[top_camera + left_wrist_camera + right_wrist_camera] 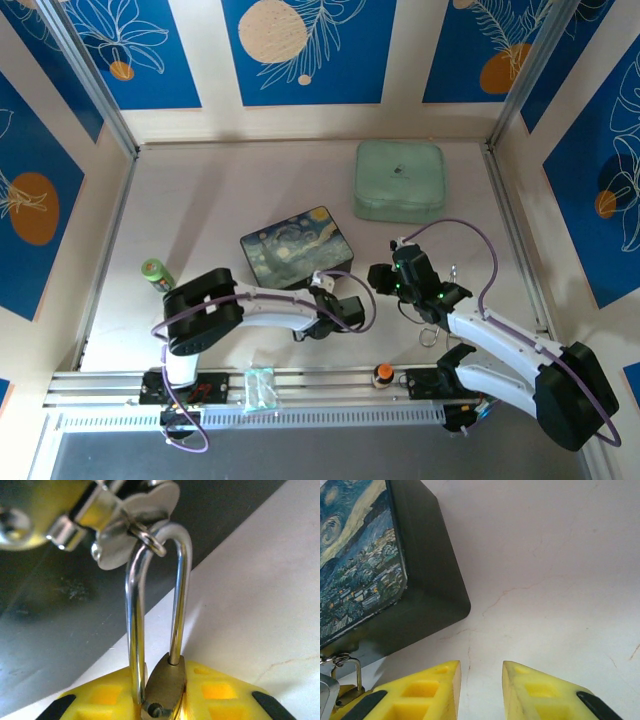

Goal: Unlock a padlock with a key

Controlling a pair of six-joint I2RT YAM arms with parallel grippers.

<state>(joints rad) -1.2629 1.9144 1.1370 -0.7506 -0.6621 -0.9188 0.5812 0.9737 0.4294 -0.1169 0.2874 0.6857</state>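
Padlock (pixel 165 680) sits pinched in left gripper (pixel 162 702), shackle (pixel 181 580) threading a silver ring (pixel 152 542).

Bare desk (pixel 560 580) lies open ahead of the right pincer (pixel 480 670) and to its right. On its left the box (pixel 365 565) stands as a wall, with the padlock (pixel 347 682) at its near side. From above, a free strip runs between box and case (pixel 400 180). The desk left of the box is open but for a can (pixel 155 272).
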